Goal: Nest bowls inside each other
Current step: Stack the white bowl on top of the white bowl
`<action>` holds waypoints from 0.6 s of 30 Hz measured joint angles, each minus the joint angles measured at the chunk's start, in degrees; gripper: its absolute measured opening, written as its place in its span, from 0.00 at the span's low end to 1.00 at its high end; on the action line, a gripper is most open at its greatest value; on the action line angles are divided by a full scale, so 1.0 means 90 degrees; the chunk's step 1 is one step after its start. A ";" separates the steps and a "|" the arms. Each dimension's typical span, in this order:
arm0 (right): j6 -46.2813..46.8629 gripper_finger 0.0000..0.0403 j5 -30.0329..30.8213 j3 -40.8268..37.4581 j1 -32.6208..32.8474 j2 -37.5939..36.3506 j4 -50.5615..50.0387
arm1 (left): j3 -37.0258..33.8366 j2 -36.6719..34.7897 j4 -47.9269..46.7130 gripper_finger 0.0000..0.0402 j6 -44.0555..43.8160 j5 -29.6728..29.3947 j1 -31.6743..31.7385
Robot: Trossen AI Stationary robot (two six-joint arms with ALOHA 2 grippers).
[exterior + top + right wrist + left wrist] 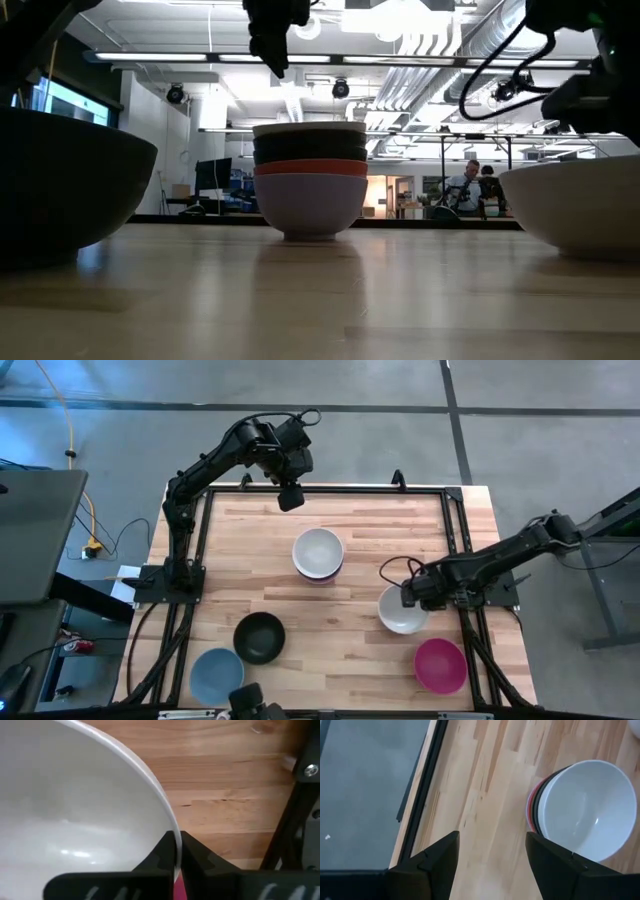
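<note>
While the right gripper (176, 851) is pinched on the white bowl's (402, 612) rim at right of centre, pickup is judged underway; lifting onto the central stack (318, 553) is called for; the left gripper (290, 497) hangs wide at upper centre.

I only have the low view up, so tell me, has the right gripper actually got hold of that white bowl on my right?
Observer: Yes. The right wrist view shows the right gripper shut on the rim of the white bowl, one finger inside and one outside.
Operator: And what tops the stack in the middle? I only see its side.
Observer: From above, the stack has a second white bowl on top, nested in the darker ones.
Operator: Where is the left gripper?
Observer: The left gripper hangs open above the table's far edge, beyond the stack, holding nothing.
Operator: Any loose bowls out of my sight?
Observer: A magenta bowl sits near the front right corner, close to the held one.
</note>
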 joint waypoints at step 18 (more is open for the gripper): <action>-0.0326 0.00 0.0578 0.2199 -0.0071 -0.0747 -0.1997 | -0.0007 -0.1269 -0.0001 0.54 -0.0014 -0.0223 0.0542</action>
